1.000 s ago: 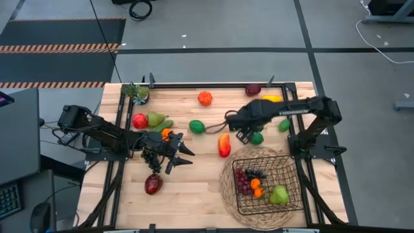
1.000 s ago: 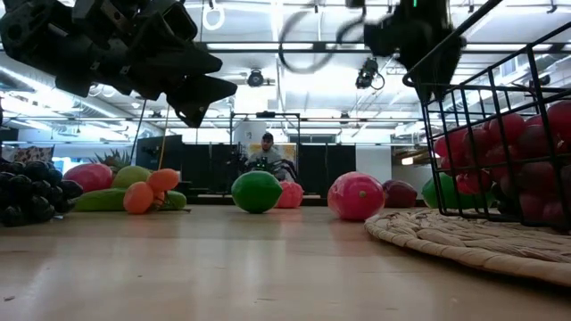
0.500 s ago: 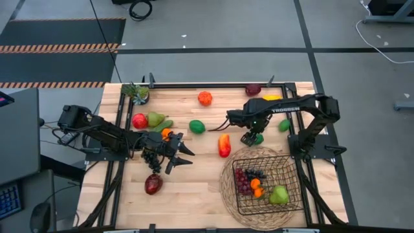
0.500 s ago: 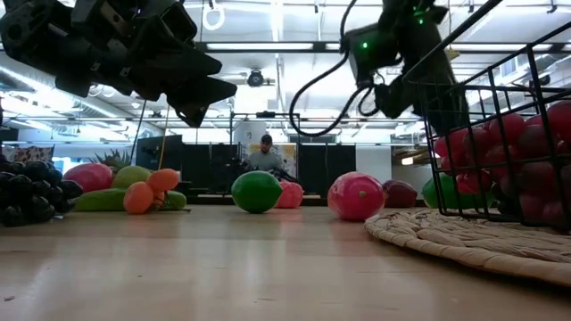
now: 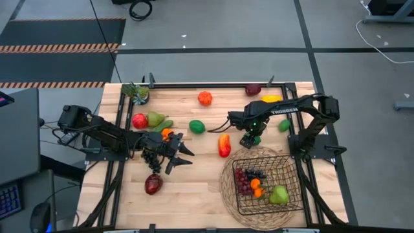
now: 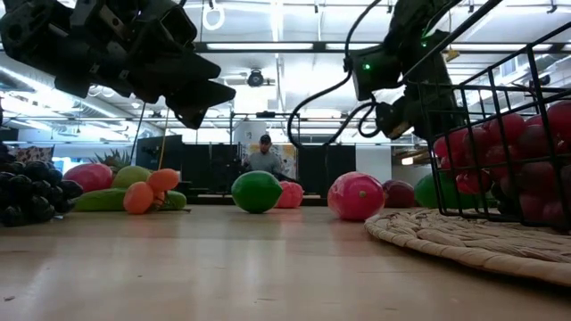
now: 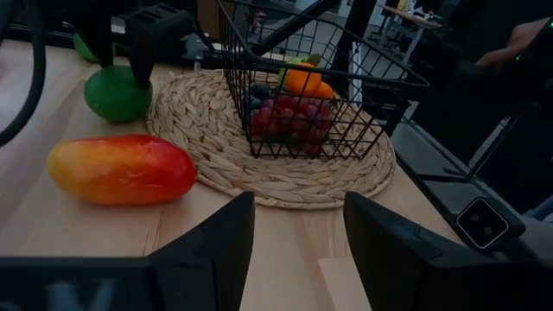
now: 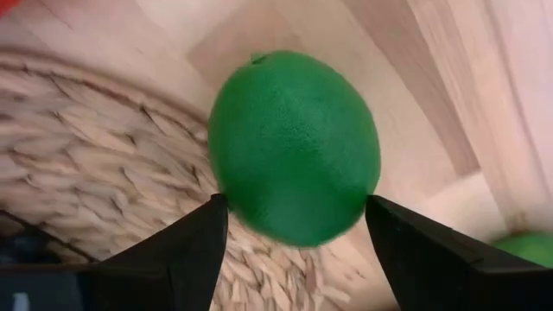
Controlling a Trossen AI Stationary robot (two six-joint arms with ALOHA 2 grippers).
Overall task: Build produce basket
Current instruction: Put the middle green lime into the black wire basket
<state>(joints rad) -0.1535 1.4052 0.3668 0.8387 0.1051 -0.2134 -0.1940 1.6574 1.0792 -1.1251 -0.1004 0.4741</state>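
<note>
The basket (image 5: 267,181), partly filled, sits on its woven mat (image 5: 228,188) nearest. Just beyond, the right hand (image 5: 250,139) straddles a green lime (image 8: 294,147), fingers spread; next comes closing. The left hand (image 5: 181,155) waits open.

bright overhead light, soft shadows, blurred foregrounds

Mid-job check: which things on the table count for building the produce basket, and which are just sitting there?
Part of the job:
basket
green lime, right tool open around it
red-yellow mango
dark grapes by the open left tool

Just lying about:
woven mat under the basket
</note>
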